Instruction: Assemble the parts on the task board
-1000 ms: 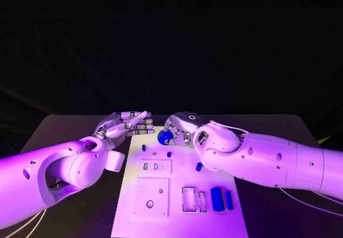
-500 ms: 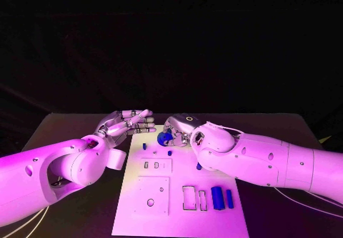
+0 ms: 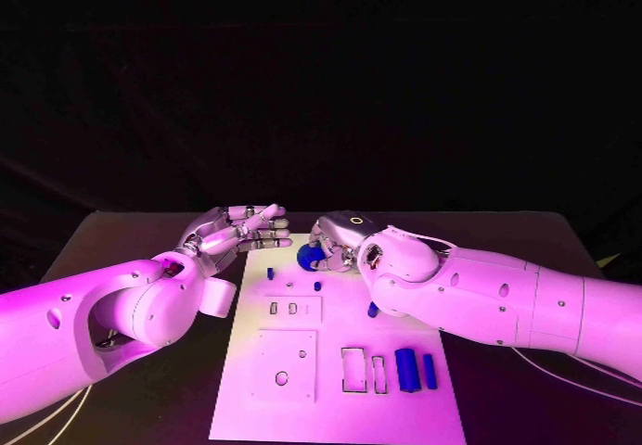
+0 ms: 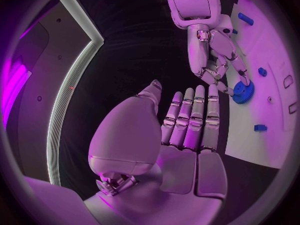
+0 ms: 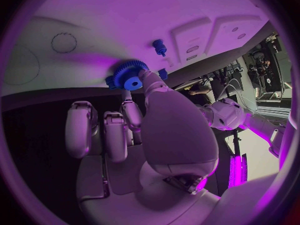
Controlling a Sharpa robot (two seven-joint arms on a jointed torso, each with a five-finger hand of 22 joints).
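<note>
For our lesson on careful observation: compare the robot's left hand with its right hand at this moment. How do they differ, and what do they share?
The right hand holds a blue gear in its fingertips over the far end of the task board; the left hand holds nothing. The left hand's fingers lie straight and side by side, beside the board's edge; the right hand's fingers curl down onto the gear. Both are silver, many-fingered hands on white arms.

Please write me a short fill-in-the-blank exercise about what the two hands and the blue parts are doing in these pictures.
1. The right hand holds a blue ____ at the far end of the white board.
2. The left hand holds ____, its fingers straight.
3. The two blue blocks lie near the board's ____ edge, by the robot's right arm.

Missing words: gear; nothing; near
</note>
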